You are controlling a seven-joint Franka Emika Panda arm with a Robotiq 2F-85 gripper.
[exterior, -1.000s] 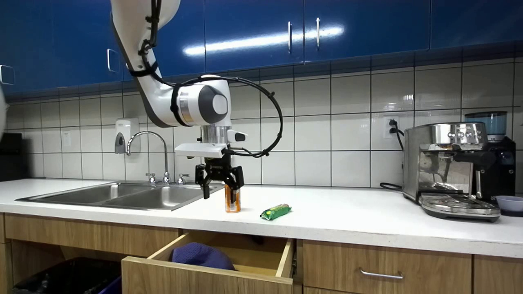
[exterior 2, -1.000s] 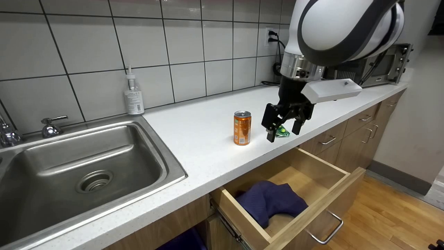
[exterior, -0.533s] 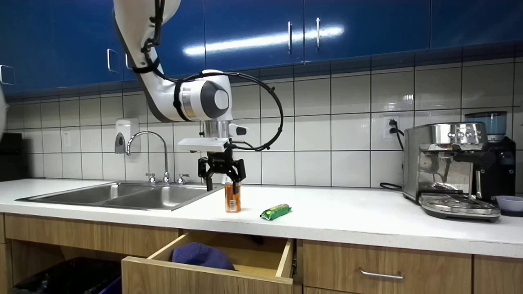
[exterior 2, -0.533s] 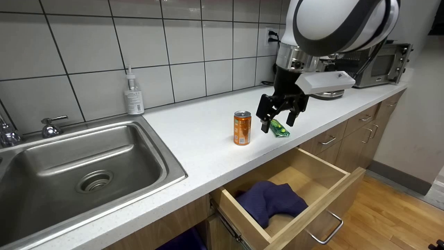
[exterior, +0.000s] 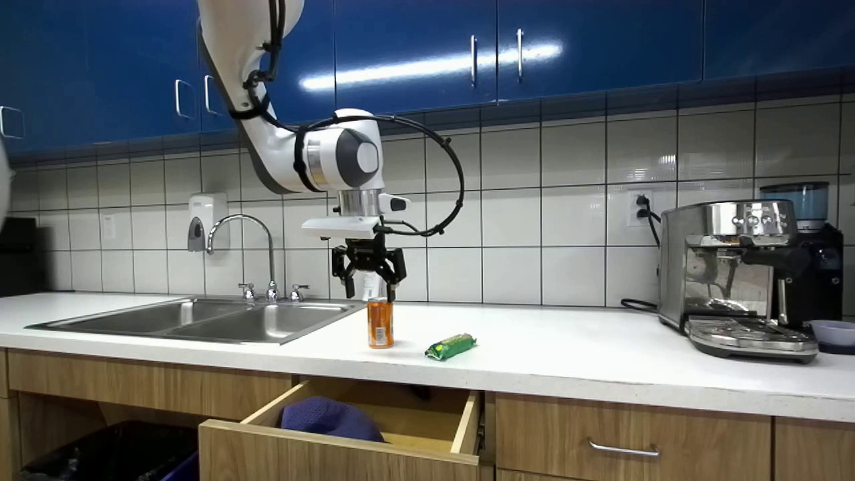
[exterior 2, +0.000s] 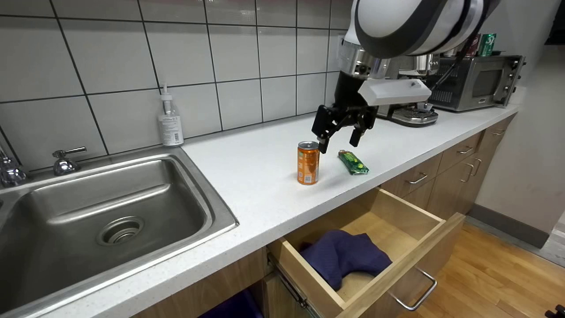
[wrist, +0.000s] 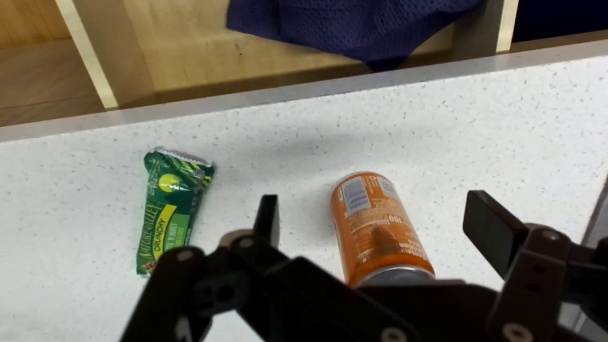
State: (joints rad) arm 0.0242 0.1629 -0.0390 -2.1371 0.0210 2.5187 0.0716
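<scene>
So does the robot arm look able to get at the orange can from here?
Most likely, yes. The gripper is open and empty, the wrist view shows the orange can between its jaws, and nothing seems to block the way down; the green snack bar lies off to one side.

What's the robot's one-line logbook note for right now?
end effector: open, empty | nearest: orange can, upright on counter | green-wrapped bar: lying apart from can | drawer: open, cloth inside
</scene>
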